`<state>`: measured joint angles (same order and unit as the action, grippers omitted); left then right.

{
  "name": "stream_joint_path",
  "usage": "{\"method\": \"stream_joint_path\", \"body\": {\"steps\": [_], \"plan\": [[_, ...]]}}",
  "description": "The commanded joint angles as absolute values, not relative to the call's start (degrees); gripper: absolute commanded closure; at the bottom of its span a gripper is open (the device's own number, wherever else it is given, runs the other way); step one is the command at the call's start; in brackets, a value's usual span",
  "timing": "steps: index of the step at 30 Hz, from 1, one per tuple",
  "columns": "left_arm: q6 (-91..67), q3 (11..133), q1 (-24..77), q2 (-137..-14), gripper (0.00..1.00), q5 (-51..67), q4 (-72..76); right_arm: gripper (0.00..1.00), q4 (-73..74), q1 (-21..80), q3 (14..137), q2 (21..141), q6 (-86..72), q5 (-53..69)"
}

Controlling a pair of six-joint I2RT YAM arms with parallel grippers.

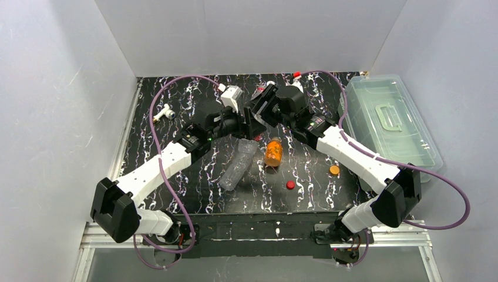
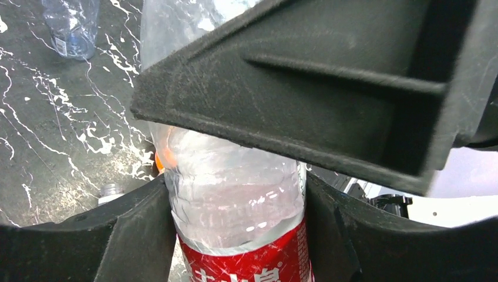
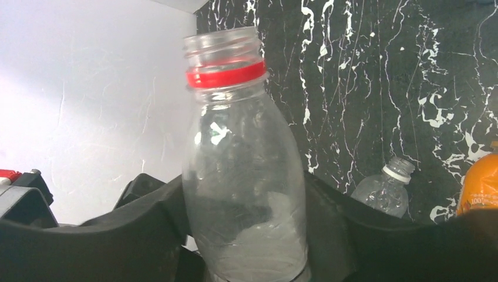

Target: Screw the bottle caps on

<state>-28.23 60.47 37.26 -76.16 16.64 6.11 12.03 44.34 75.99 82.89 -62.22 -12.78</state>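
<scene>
A clear bottle [image 3: 244, 176] with a red neck ring and an open, capless mouth stands between the fingers of my right gripper [image 3: 244, 229], which is opening. My left gripper [image 2: 238, 223] is shut on the same bottle [image 2: 235, 194] just above its red label, and a right finger [image 2: 329, 82] crosses above it. In the top view both grippers [image 1: 244, 120] [image 1: 261, 108] meet at the back middle and hide the bottle. Two loose bottle caps lie on the table: a red cap [image 1: 290, 185] and an orange cap [image 1: 334, 170].
A clear bottle [image 1: 238, 164] lies on its side beside an orange bottle [image 1: 273, 151] on the black marbled table [image 1: 176, 194]. A white T fitting [image 1: 164, 113] sits at the left. A lidded clear plastic box [image 1: 387, 120] fills the right edge. White walls surround the table.
</scene>
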Motion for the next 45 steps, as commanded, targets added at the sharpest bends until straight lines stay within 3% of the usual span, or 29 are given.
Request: {"method": "stream_joint_path", "body": {"steps": [1, 3, 4, 9, 16, 22, 26, 34, 45], "plan": [[-26.6, 57.4, 37.4, -73.2, 0.47, 15.2, 10.5, 0.21, 13.4, 44.5, 79.0, 81.1, -59.8, -13.1], [-24.8, 56.4, 37.2, -72.2, 0.48, 15.0, 10.8, 0.03, 17.5, 44.1, 80.3, 80.7, -57.5, -14.1], [-24.0, 55.6, 37.0, -71.7, 0.48, 14.9, 10.9, 0.02, 19.5, 43.6, 80.9, 80.5, -55.9, -14.0], [-21.5, 51.0, 33.0, -68.5, 0.48, 19.4, 12.0, 0.02, 33.2, 40.9, 84.1, 78.8, -48.3, -15.0], [-12.8, 44.7, 28.4, -60.4, 0.49, 24.1, 12.5, 0.02, 43.9, 39.9, 74.6, 70.8, -41.3, -18.6], [-5.7, 44.1, 28.3, -58.0, 0.55, 32.8, 12.4, 0.12, 50.8, 39.9, 63.3, 67.1, -42.2, -19.3], [-1.2, 43.6, 28.3, -56.1, 0.55, 37.3, 12.2, 0.25, 46.9, 40.3, 53.3, 63.3, -44.3, -15.2], [2.4, 42.9, 28.3, -53.8, 0.55, 40.3, 11.9, 0.36, 40.3, 45.7, 43.4, 65.2, -47.6, -17.1], [1.9, 41.2, 28.4, -52.4, 0.54, 38.5, 11.9, 0.39, 33.5, 47.2, 42.6, 72.2, -45.4, -16.7]]}}
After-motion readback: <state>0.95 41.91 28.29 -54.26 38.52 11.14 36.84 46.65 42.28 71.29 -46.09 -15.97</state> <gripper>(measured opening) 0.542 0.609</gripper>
